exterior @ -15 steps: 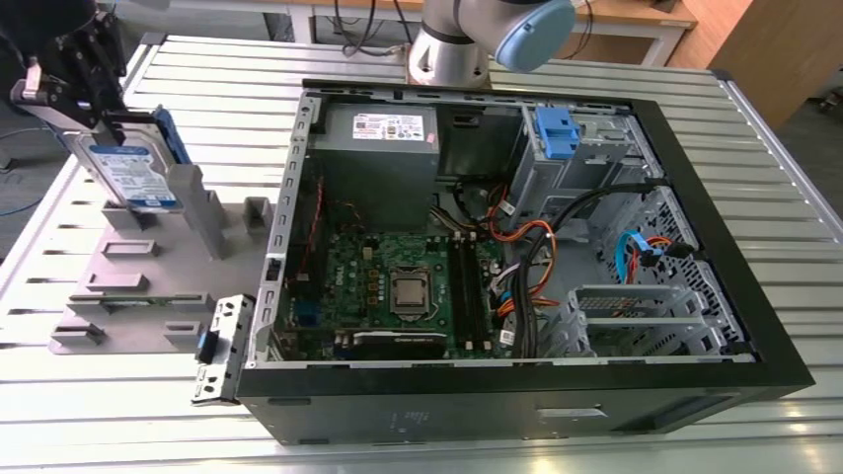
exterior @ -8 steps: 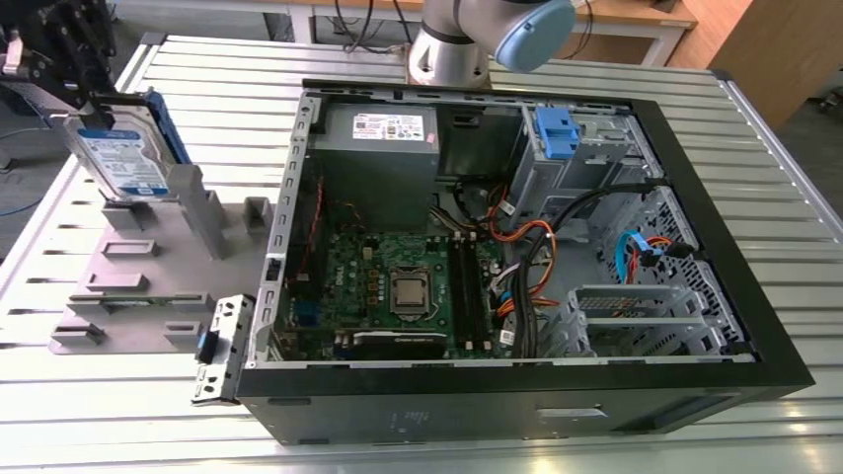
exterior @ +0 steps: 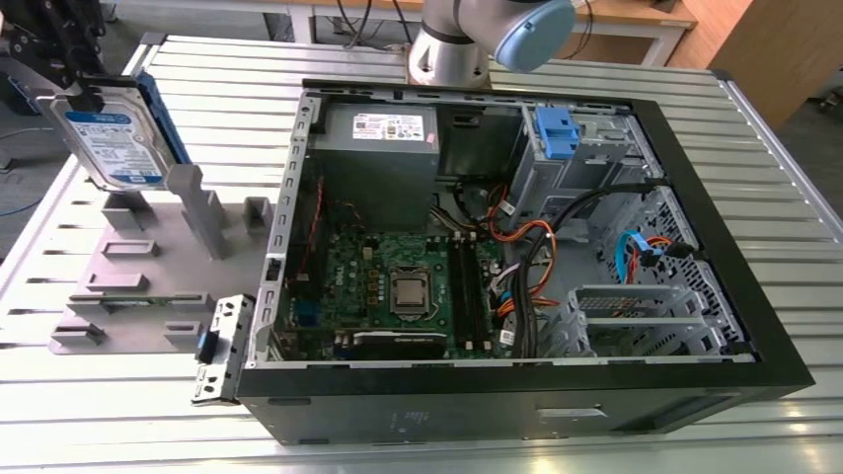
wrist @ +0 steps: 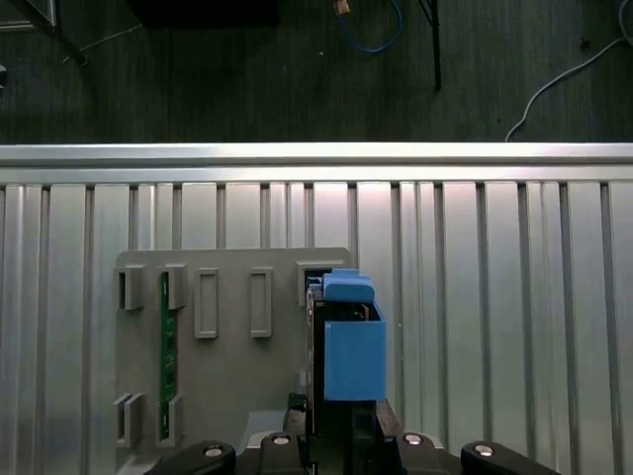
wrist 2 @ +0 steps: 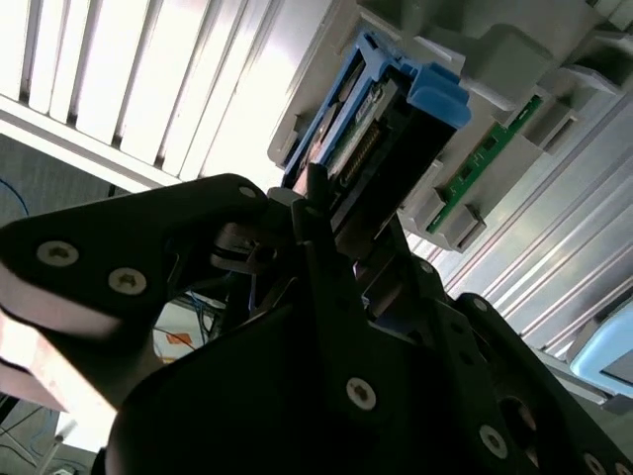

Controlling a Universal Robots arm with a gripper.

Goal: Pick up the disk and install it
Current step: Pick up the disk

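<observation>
The disk (exterior: 116, 138) is a silver hard drive with a white-and-blue label and a blue rail frame. It stands on edge, slightly tilted, over the grey slotted holder (exterior: 145, 267) at the exterior view's left. My black gripper (exterior: 69, 91) is shut on its upper edge. In the second wrist view the fingers (wrist 2: 297, 213) clamp the disk (wrist 2: 361, 148) from both sides. The first wrist view looks down along the blue rail (wrist: 353, 346), with the gripper (wrist: 331, 430) below it and the holder (wrist: 232, 366) beyond. I cannot tell whether the disk's lower edge touches the holder.
An open black computer case (exterior: 527, 410) lies on the slatted metal table (exterior: 118, 395). Inside are a motherboard (exterior: 395, 286), a grey power-supply box (exterior: 382, 138) and a grey cage with a blue clip (exterior: 560, 133). A green memory stick (wrist: 168, 327) sits in the holder.
</observation>
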